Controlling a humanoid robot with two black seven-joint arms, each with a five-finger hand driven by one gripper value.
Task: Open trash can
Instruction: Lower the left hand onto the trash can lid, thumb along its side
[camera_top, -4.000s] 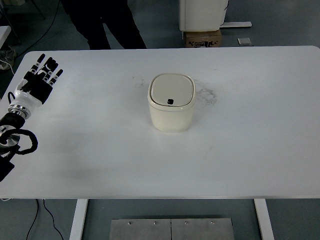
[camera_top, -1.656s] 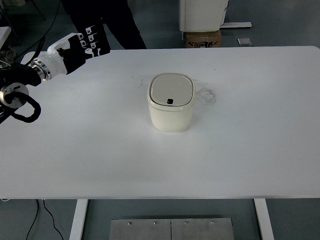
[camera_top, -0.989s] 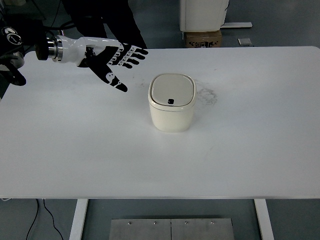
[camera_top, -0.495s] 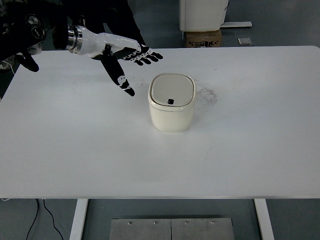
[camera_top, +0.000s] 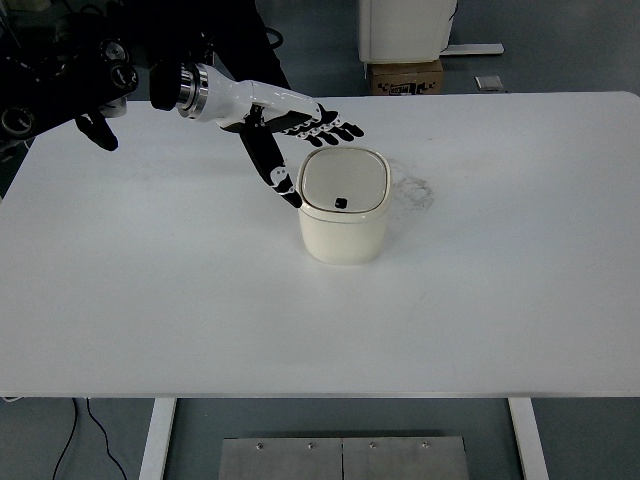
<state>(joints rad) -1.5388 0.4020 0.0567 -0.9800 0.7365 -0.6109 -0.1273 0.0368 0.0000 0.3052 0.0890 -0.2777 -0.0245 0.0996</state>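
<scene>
Your left hand (camera_top: 290, 130) hovers at the bin's (camera_top: 341, 220) far-left rim, fingers spread wide, holding nothing; lid (camera_top: 342, 183) closed.

So the surface here is a big white table (camera_top: 480, 300) with rounded corners, filling most of the top view. It stands on white legs (camera_top: 157, 440) that show under the near edge, one at each side, with grey floor (camera_top: 300, 40) beyond the far edge. The only thing sitting directly on it is a cream trash can (camera_top: 341, 228), squarish with rounded corners, lid closed (there's a small dark button near the lid's front edge). It stands roughly mid-table, a bit toward the far side. Just right of the can the tabletop has some faint grey smudge marks (camera_top: 415, 190), and a few fainter specks to its left.
</scene>
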